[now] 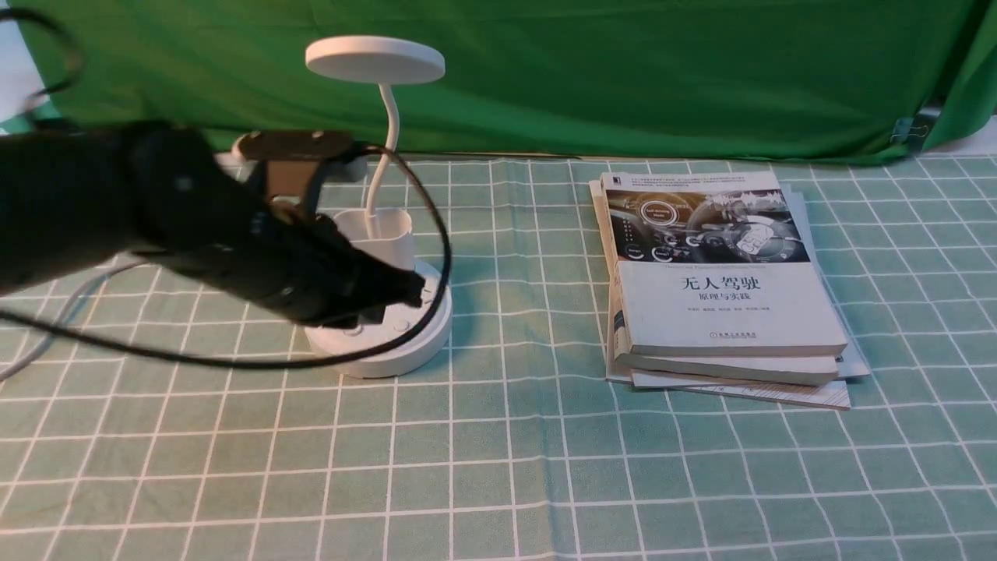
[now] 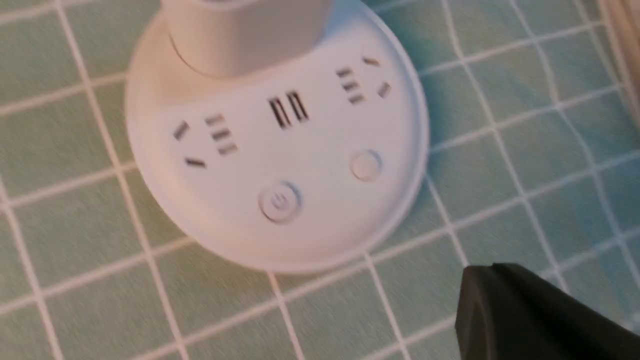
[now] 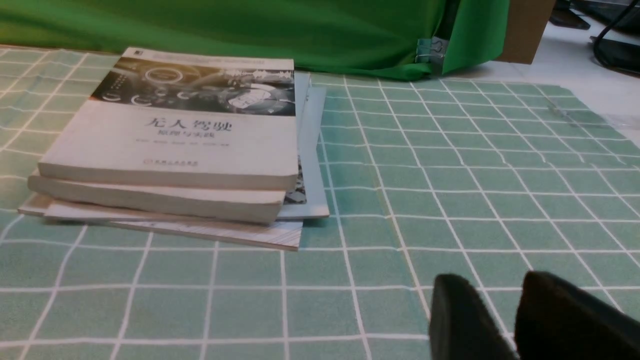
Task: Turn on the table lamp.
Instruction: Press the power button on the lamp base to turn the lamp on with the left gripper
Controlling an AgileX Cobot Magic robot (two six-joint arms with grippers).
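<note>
The left gripper (image 1: 409, 292), its jaws shut, is hovering by the base of the table lamp (image 1: 389, 347), which is standing left of the books (image 1: 724, 273). It is risking pressing the plain button (image 2: 366, 165) instead of the power button (image 2: 280, 201), or sliding the base. The right gripper (image 3: 510, 320) is idling slightly apart, empty.

Checked cloth (image 1: 545, 467) bears table lamp (image 1: 405, 343) and 4 books (image 1: 724, 312).
</note>
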